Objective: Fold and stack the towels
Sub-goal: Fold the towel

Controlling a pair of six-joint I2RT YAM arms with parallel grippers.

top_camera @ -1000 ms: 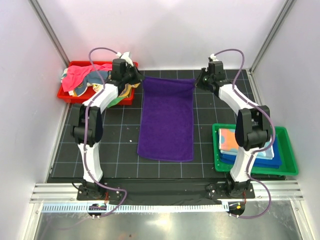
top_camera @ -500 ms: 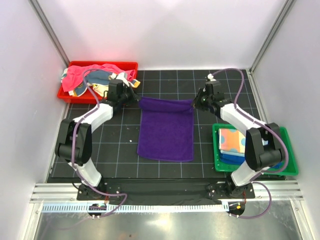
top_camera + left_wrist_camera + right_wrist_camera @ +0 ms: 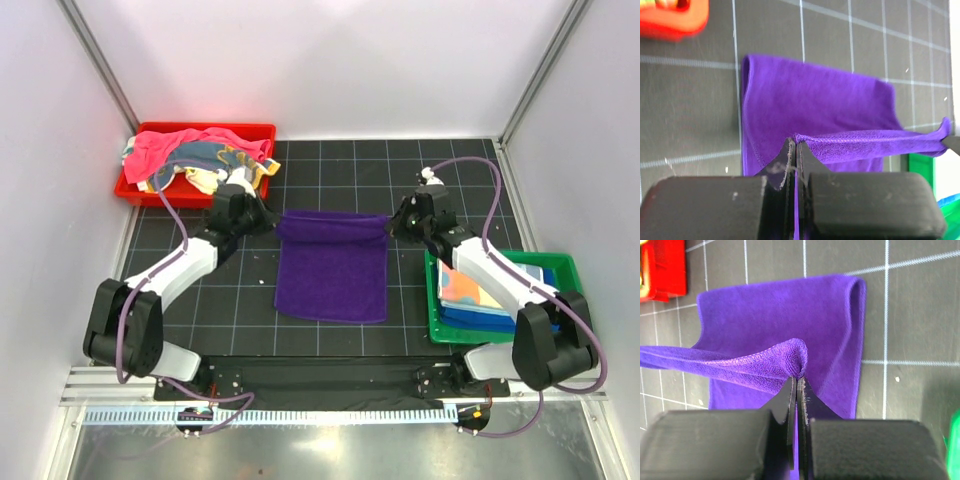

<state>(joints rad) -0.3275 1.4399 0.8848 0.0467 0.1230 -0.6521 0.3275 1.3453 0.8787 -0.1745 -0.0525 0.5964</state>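
You are clenching both far corners of the soft purple cloth towel (image 3: 333, 275): your left gripper (image 3: 272, 221) and right gripper (image 3: 393, 222) are each pinching one, stretching the raised edge taut between them, the rest lying flat beneath. Open black gridded mat (image 3: 330, 165) is lying beyond both claws, a red plastic tray (image 3: 200, 127) beyond the left, a green plastic tray (image 3: 562, 258) beside the right. Both arms are reaching low, elbows splayed outward.

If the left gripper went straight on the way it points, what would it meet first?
Probably the purple towel: its flat lower layer on the mat, just past the edge the left gripper pinches; depth is unclear.
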